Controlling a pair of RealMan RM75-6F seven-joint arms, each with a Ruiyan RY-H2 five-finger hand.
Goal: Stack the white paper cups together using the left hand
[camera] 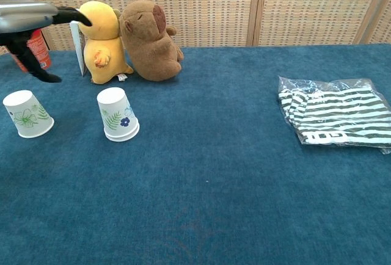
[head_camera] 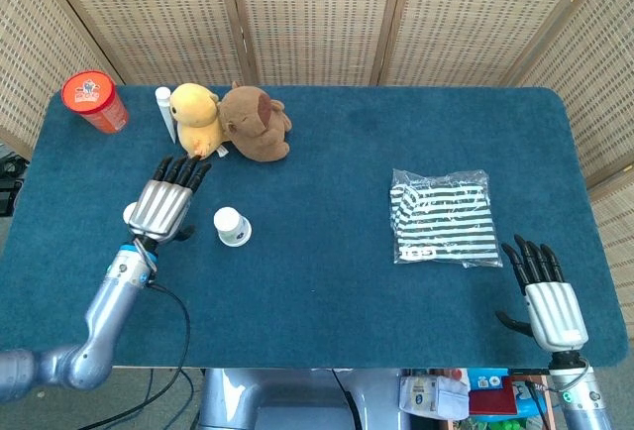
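Blue felt covers the table [head_camera: 327,281], and on its left half two stands of white paper cups sit upside down, mouths on the cloth. The stacked cups [camera: 118,113], printed with a fern and a blue flower, stand at about the 9 o'clock position from the table's middle; in the head view they show as a white disc [head_camera: 231,225]. The lone cup [camera: 27,114], with a green leaf print, stands apart at their 9 o'clock, and in the head view it is mostly hidden under the left robot hand [head_camera: 164,201]. That robot hand hovers above the lone cup with its fingers spread and straight, holding nothing; the chest view catches its silver back and dark fingers at the upper left edge [camera: 36,69]. At 12 o'clock from the stacked cups sit a yellow plush toy [camera: 104,45] and a brown capybara plush [camera: 149,39], touching each other. A red canister [head_camera: 95,101] stands at the far left corner. A striped garment in a clear bag [head_camera: 443,217] lies at 3 o'clock. The right robot hand [head_camera: 548,303] hovers at the near right edge, fingers spread, empty.
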